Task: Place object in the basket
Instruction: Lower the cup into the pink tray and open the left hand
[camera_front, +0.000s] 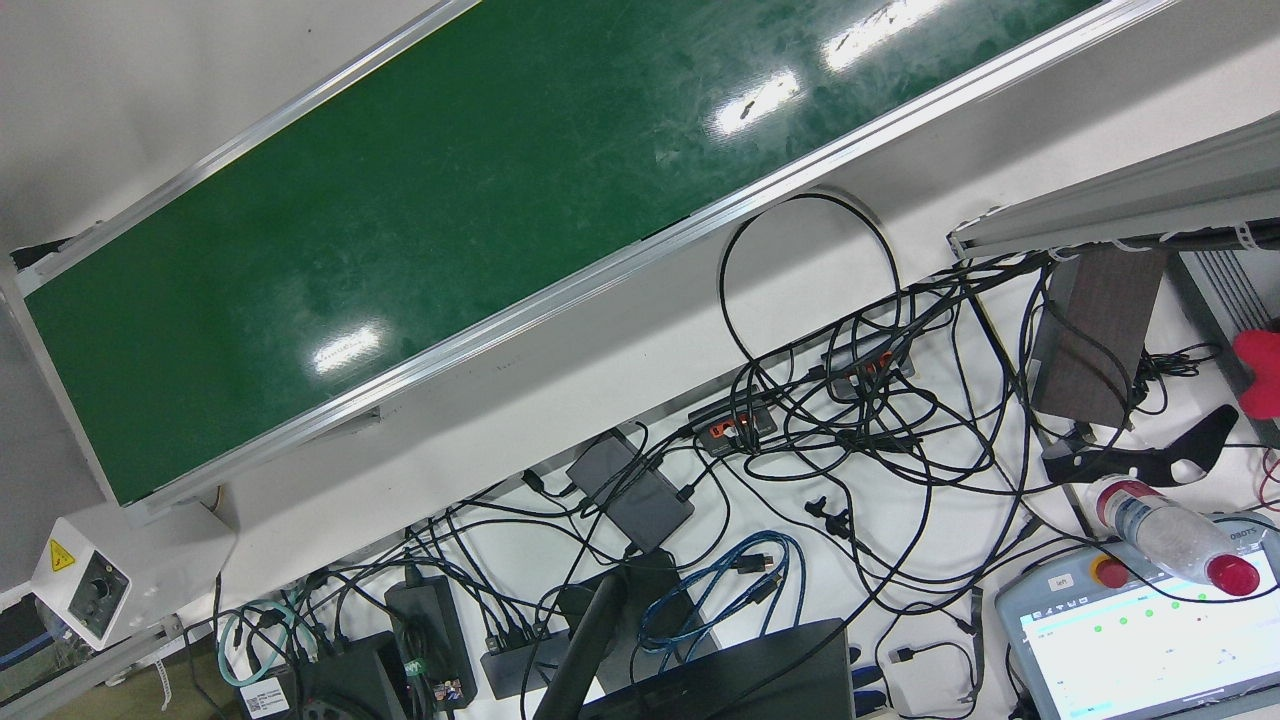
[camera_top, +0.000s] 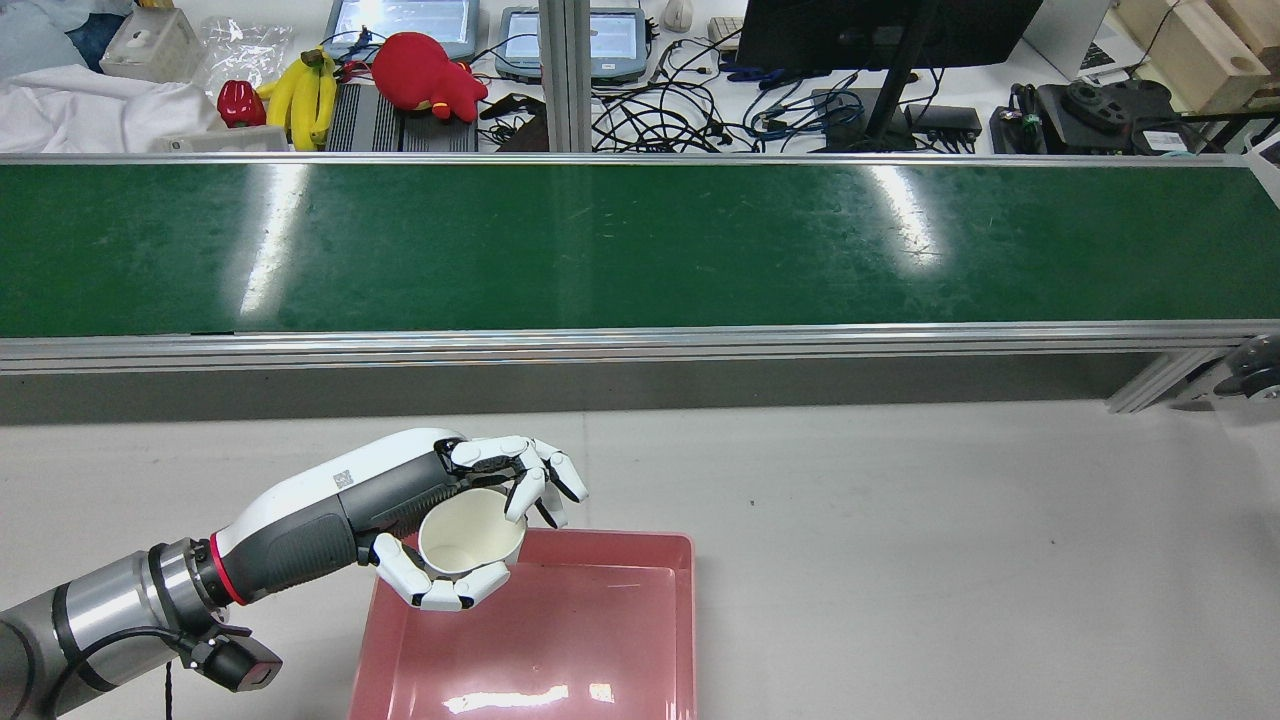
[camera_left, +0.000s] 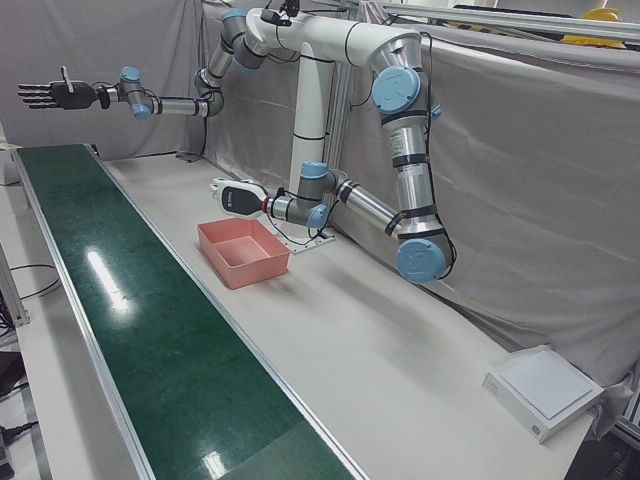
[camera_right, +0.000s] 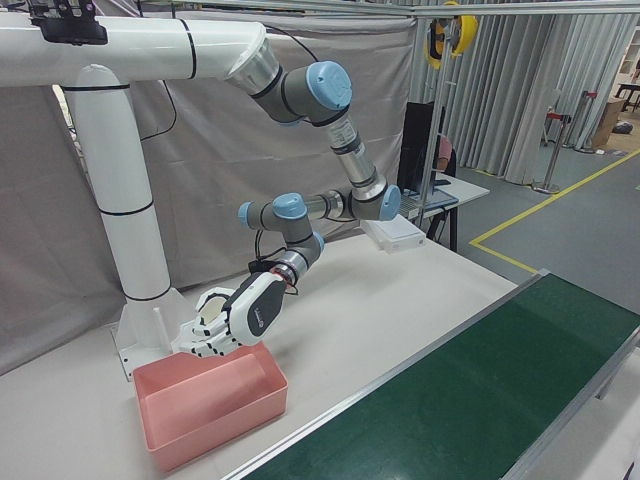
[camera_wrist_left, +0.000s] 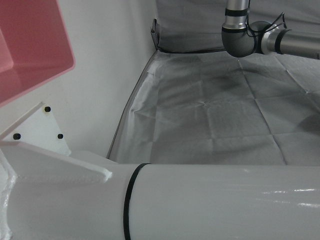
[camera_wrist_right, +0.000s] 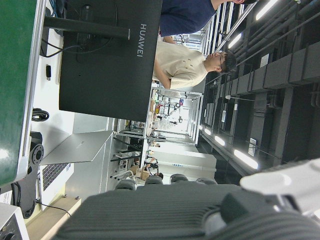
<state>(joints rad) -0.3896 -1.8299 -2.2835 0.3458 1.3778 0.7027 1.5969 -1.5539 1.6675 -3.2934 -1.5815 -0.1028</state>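
On the grey table (camera_top: 900, 560), left hand (camera_top: 480, 520) grips a white cup (camera_top: 470, 530) over the pink basket (camera_top: 560, 640).

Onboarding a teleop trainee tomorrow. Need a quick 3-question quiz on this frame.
1. True or false: the white cup already rests on the floor of the pink basket.
2. Which hand holds the cup? A. left hand B. right hand C. neither
3. What colour is the conveyor belt?
Key: 1. False; it is held above the basket's corner. 2. A. 3. Green.
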